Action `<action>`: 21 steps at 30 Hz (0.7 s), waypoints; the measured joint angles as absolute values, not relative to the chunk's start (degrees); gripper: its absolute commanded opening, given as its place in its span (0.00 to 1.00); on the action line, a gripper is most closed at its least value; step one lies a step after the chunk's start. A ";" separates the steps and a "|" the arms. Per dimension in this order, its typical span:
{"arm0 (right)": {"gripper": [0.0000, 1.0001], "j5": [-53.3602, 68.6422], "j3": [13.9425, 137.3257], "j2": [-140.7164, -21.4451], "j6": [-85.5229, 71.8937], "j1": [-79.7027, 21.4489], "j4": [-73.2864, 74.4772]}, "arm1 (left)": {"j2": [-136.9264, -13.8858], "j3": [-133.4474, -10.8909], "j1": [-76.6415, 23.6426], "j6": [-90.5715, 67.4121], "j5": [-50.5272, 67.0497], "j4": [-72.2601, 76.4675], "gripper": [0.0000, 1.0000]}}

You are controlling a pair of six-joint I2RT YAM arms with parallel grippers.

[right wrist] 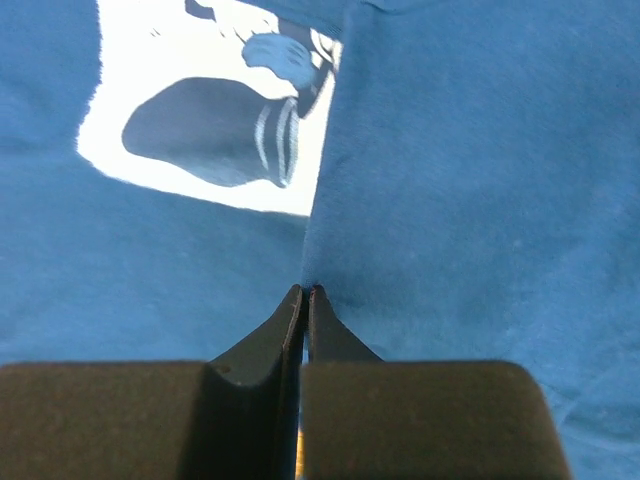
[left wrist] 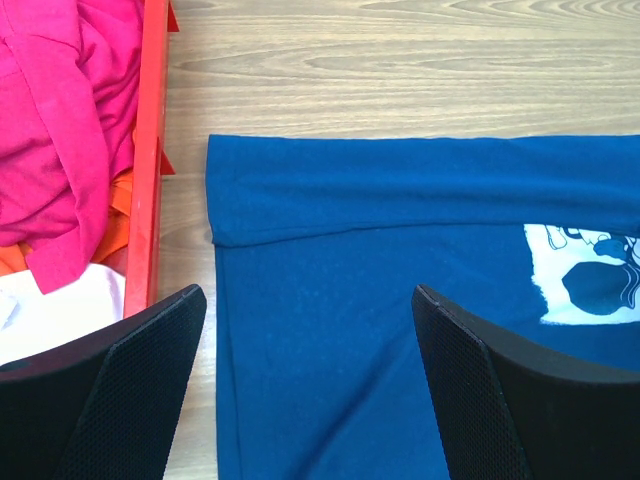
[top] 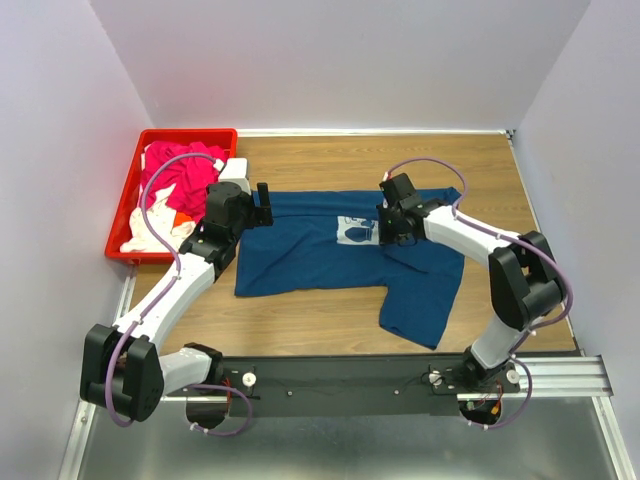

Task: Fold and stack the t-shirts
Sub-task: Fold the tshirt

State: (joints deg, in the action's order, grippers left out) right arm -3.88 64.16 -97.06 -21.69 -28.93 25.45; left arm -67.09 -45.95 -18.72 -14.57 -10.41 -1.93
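Currently the navy shirt (top: 300,262) lies spread on the counter (top: 480,170) just beside the red crate (top: 124,200). Right pincer (right wrist: 304,292) — clamped on a fold mid-shirt, probably to drag it over. Left pincer (left wrist: 308,292) — wide apart above the shirt edge nearest the crate, ready to grab.

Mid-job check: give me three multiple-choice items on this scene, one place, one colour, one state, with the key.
1. Where is the red plastic crate? A far left of the wooden table; B far right; C between the arm bases.
2. What colour is the cloth t-shirt spread on the table? A pink; B dark blue; C orange.
3. How is the right gripper? A wide open; B shut on the spread t-shirt; C shut on the crate.
Key: 1 A, top view shows it far left. 2 B, blue cloth covers the middle. 3 B, tips pinch a fold beside the white print.
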 measured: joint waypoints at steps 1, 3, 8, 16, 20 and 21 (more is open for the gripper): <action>0.11 -3.40 64.79 -97.49 -22.06 -28.93 25.56 | -67.09 -45.95 -18.72 -14.57 -10.41 -1.96 0.91; 0.12 -2.61 65.84 -98.43 -22.46 -28.93 25.76 | -67.13 -45.95 -18.72 -14.57 -10.41 -1.98 0.91; 0.25 0.93 66.61 -101.03 -22.98 -28.93 26.44 | -67.59 -45.95 -18.72 -14.59 -10.39 -2.11 0.91; 0.45 1.63 68.07 -101.51 -22.59 -28.18 27.94 | -70.08 -47.20 -18.72 -15.51 -10.44 -2.90 0.91; 0.44 0.54 71.59 -100.77 -22.15 -22.26 28.10 | -76.55 -52.10 -18.35 -17.21 -10.41 -4.43 0.90; 0.44 0.19 72.86 -100.75 -22.09 -19.77 27.66 | -78.81 -54.22 -18.20 -17.63 -10.41 -5.37 0.89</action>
